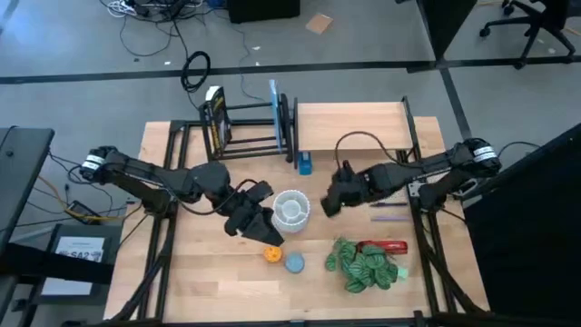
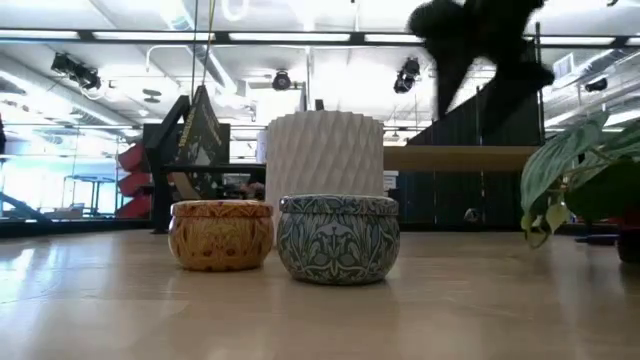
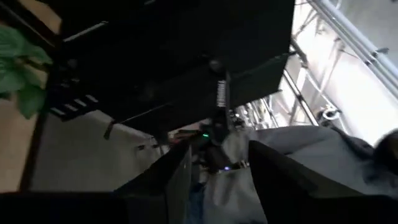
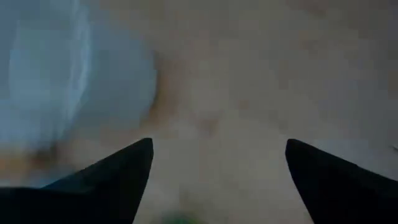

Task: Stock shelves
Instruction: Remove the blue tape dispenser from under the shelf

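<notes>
2 shelves stand at the desk's (image 1: 218,282) far edge: 1 black rack (image 1: 250,127) left, 1 wooden board (image 1: 349,125) right. 1 white ribbed pot (image 1: 291,207) sits centre, 2 tins (image 2: 285,235) nearer, 1 plant (image 1: 363,265) near-right. Left pincer (image 1: 257,224) beside the pot: state unclear. Right pincer (image 4: 214,165) apart, right of the pot.

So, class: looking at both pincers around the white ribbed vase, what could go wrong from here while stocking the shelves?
1. The white ribbed vase stands between the left pincer and the open right pincer; the arms may collide.
2. The orange tin and blue tin sit just in front of the vase, so a low approach might knock them.
3. The black rack already holds upright items, which an incoming object could tip over.
</notes>
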Motion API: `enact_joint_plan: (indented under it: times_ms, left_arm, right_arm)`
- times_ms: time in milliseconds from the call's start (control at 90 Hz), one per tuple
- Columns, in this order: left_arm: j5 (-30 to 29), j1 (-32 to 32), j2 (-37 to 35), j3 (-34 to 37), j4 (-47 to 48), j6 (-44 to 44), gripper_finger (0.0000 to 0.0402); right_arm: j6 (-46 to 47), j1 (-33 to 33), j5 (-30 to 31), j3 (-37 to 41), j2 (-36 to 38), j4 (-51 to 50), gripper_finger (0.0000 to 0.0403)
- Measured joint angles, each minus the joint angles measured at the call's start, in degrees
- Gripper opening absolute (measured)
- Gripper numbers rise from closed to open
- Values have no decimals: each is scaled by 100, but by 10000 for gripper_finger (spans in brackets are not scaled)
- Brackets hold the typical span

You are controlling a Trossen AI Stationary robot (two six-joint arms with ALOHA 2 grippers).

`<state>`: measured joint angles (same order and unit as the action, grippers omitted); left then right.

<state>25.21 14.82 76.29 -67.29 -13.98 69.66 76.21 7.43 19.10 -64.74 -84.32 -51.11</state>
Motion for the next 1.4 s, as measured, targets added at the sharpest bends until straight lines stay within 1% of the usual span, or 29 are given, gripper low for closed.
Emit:
enact_joint_plan:
  times_ms: [67, 144, 256, 400, 589, 822, 989, 1111, 1400]
  left_arm:
    - [8, 71, 0, 0, 5, 113, 140]
    - [38, 135, 2, 0, 20, 246, 140]
    - [61, 187, 2, 0, 27, 299, 140]
    - [63, 183, 2, 0, 56, 499, 140]
    - [61, 183, 2, 0, 72, 662, 140]
    - [57, 181, 2, 0, 191, 881, 140]
    - [19, 181, 2, 0, 233, 895, 140]
    - [-2, 181, 2, 0, 235, 897, 140]
    - [-2, 181, 2, 0, 270, 893, 140]
  right_arm:
    - [400, -286, 201, 242, -6, 455, 335]
    - [479, -579, 415, 427, -7, 1032, 335]
    - [159, -935, 543, 520, -244, 1705, 334]
    - [-167, -1138, 459, 324, -995, 2247, 332]
    - [-145, -1131, 405, -136, -1930, 2182, 332]
    - [-155, -1196, 394, -557, -2525, 2183, 331]
    - [-153, -1306, 413, -567, -2614, 2189, 316]
    - [-235, -1385, 547, -567, -2614, 2201, 301]
    - [-286, -1578, 462, -567, -2614, 2237, 285]
